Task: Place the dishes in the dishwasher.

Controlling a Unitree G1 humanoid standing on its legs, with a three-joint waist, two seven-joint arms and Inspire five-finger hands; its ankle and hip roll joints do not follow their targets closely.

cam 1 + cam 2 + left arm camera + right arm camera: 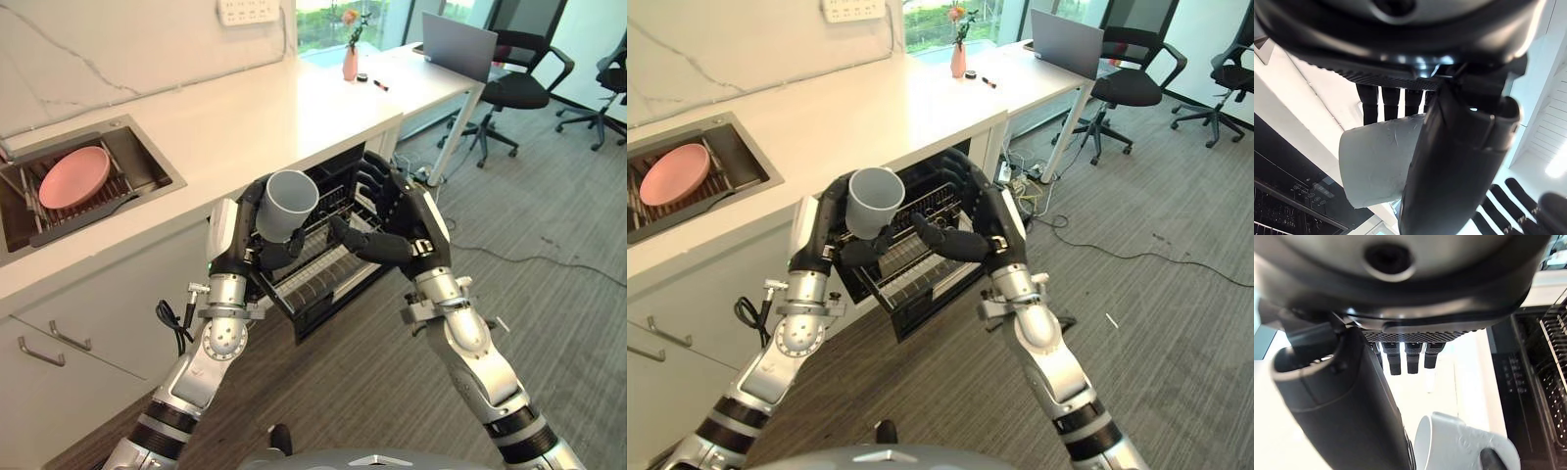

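The left hand (257, 227) held a grey cup (287, 205) upright, with fingers and thumb curled around its side, above the pulled-out rack (323, 266) of the open dishwasher (338, 181). The right hand (397, 220) was just beside the cup, over the rack, with its fingers apart and holding nothing. A pink plate (74, 176) lay in the sink (147, 157) of the white bench (255, 108), well apart from both hands.

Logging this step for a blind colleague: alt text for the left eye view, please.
The robot's left hand grips a grey cup above the pulled-out dishwasher rack, with the right hand open beside it. A pink plate sits in the sink to the left.
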